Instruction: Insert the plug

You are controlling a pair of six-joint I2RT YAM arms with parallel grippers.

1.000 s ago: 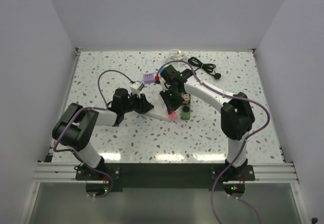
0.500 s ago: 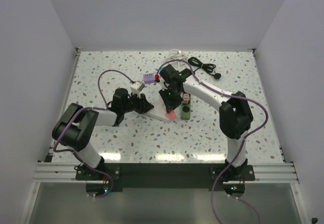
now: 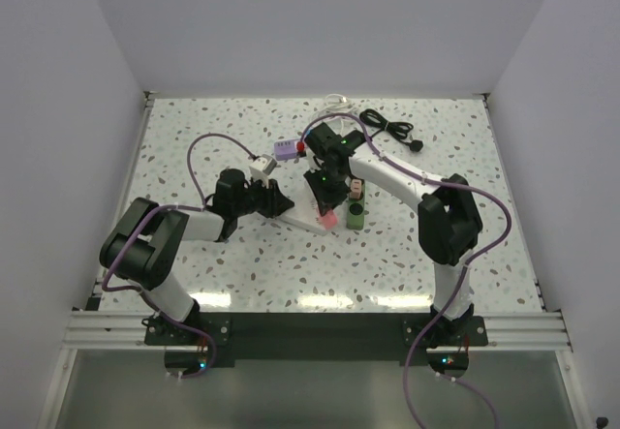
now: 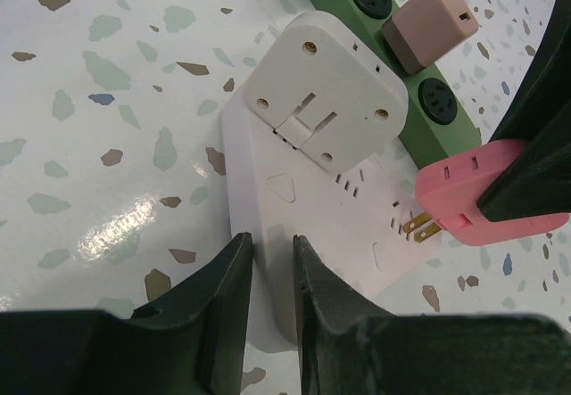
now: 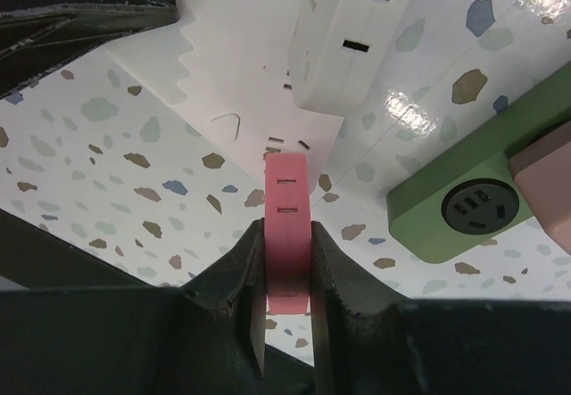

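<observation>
A pink plug (image 5: pixel 287 226) with two brass prongs (image 4: pixel 419 227) is clamped in my right gripper (image 5: pixel 287 245), which is shut on it. Its prongs hover just off the slots of a flat white power strip (image 4: pixel 330 226) lying on the speckled table. My left gripper (image 4: pixel 272 252) is shut on the near edge of that strip. A square white adapter (image 4: pixel 323 101) sits plugged into the strip's far half. In the top view the pink plug (image 3: pixel 330 221) and the right gripper (image 3: pixel 328 214) are right of the left gripper (image 3: pixel 284 206).
A green power strip (image 4: pixel 437 114) with a tan adapter (image 4: pixel 434 25) lies just beyond the white one. A coiled black cable (image 3: pixel 392 127), a purple box (image 3: pixel 285 148) and a coiled white cable (image 3: pixel 260 168) lie further back.
The left jaws have closed in on the white strip's edge. The right gripper with the pink plug has shifted slightly toward the strip.
</observation>
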